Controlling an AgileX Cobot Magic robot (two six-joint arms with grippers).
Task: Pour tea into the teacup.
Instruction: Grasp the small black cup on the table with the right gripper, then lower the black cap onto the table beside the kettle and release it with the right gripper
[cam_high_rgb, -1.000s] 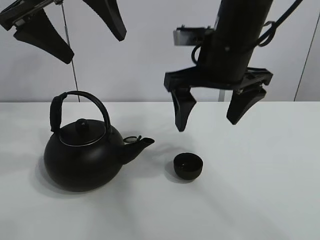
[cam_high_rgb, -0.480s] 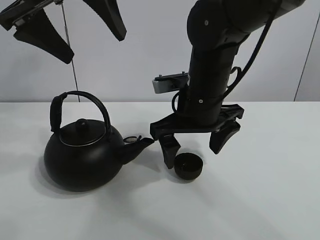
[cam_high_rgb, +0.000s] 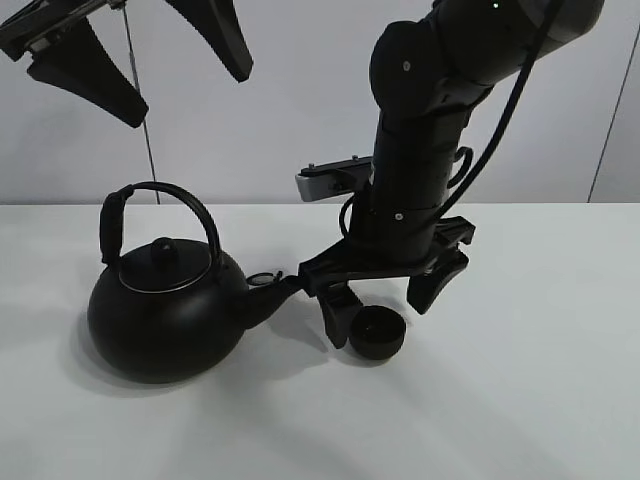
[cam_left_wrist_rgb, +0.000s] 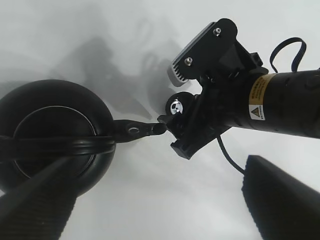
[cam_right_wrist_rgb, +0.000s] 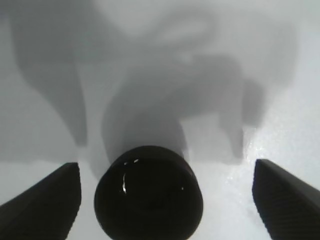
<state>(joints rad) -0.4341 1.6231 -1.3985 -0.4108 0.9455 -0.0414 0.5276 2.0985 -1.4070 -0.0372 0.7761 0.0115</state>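
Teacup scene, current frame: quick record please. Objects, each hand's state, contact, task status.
teacup: upright on the table, right of the kettle; contents cannot be told
kettle: upright on the table, lid on, spout pointing toward the teacup
right hand: open, lowered, one finger on each side of the teacup; wrist view shows gaps on both sides
left hand: open, raised above the kettle, holding nothing
task status: kettle not grasped, pouring not begun
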